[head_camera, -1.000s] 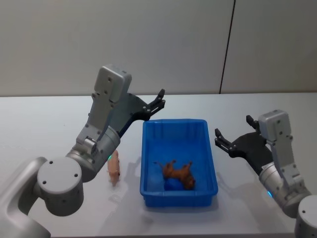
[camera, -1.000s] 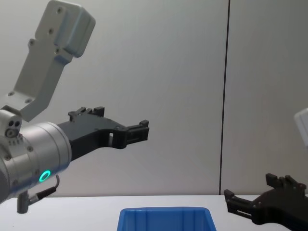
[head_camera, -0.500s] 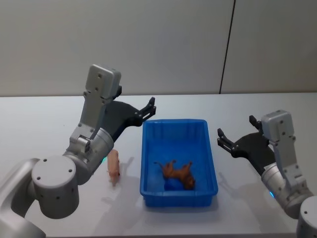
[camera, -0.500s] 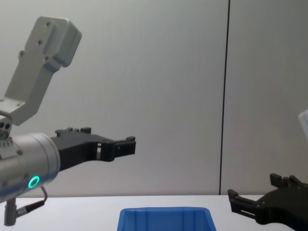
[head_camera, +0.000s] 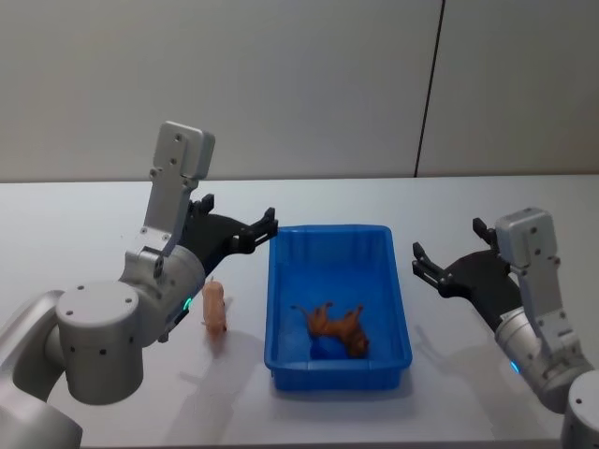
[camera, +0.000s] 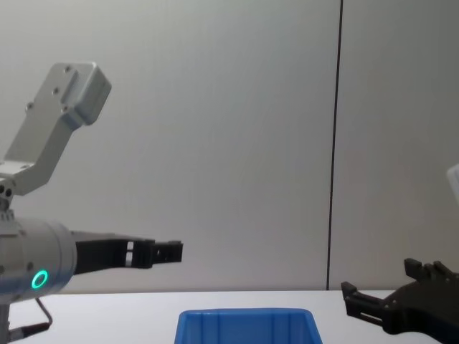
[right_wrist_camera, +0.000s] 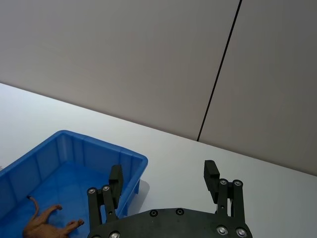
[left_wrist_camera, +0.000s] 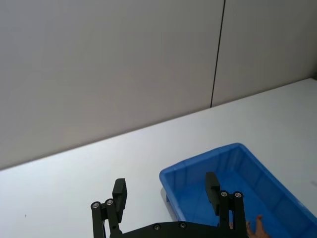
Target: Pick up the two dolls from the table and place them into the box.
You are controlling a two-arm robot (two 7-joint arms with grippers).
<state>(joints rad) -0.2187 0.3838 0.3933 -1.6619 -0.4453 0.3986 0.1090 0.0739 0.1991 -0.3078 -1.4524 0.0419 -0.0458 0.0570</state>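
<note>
One doll of the two is already in the box; the other lies on the table. The table (head_camera: 84, 215) is a wide white top reaching back to the grey wall. The box (head_camera: 329, 227), a bright blue plastic bin, stands at the table's middle with its long sides running near to far.

The left gripper (head_camera: 240, 210) hangs above the table just left of the box's far left corner. Its fingers are spread wide with nothing between them, and they point right toward the rim. The right gripper (head_camera: 447, 248) hovers to the right of the box, apart from its right wall, likewise wide open and empty.

The brown doll (head_camera: 337, 325), a four-legged animal figure, lies on its side on the box floor toward the near end. The pink doll (head_camera: 214, 309), small and slim, lies on the table just left of the box's left wall, its long axis running near to far.

The pink doll sits nearer the robot than the left gripper and below it. The left arm is plainly the closer one, since the right would have to cross the box. In my judgement the left gripper should draw back toward the near side, come down, and close across the doll's narrow width.
</note>
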